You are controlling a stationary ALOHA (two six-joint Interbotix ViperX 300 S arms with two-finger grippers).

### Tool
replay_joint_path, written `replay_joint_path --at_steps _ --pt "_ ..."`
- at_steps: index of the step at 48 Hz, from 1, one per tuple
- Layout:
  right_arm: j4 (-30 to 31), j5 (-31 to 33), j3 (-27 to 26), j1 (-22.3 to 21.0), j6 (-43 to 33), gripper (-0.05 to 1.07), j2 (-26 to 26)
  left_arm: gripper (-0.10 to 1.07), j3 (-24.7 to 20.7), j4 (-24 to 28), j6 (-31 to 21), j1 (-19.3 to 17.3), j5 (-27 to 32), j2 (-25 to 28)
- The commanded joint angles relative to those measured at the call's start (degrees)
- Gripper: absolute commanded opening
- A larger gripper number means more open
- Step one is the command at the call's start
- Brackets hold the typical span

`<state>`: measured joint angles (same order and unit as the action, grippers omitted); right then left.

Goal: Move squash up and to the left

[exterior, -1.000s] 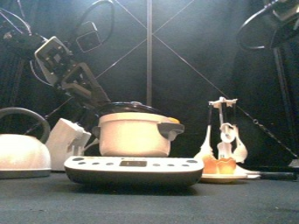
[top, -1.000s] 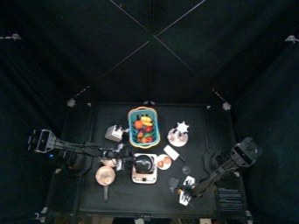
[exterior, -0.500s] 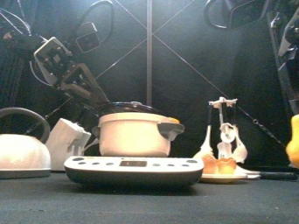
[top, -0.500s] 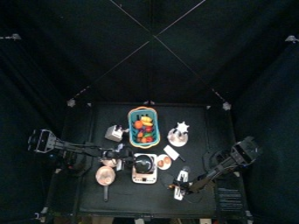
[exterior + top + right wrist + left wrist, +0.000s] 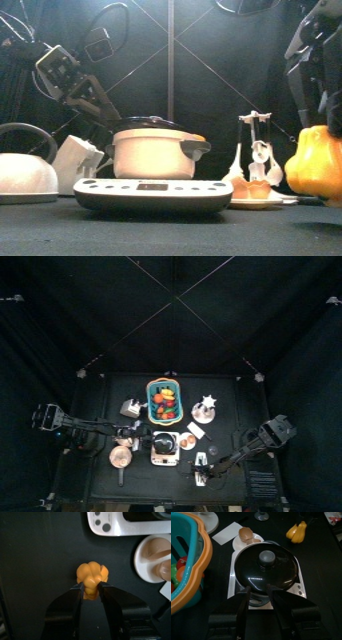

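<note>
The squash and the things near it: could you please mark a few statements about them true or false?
1. The right claw has one jaw on each side of the squash. True.
2. The squash sits inside the basket. False: it is out over the black table, and the basket stands apart from it.
3. The pot has its lid on. True.
4. The left claw grips the squash. False: it hangs by the pot with its jaws apart, gripping nothing.
</note>
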<state>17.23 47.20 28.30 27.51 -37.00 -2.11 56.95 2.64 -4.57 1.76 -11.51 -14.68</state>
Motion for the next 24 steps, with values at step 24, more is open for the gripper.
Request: replay_joint_path --at_steps 24 --pt "-6.0 1.3 -5.4 -1.0 20.3 0.63 -0.3 0.74 -0.7 0.0 -0.2 -0.1 -0.5 -0.6"
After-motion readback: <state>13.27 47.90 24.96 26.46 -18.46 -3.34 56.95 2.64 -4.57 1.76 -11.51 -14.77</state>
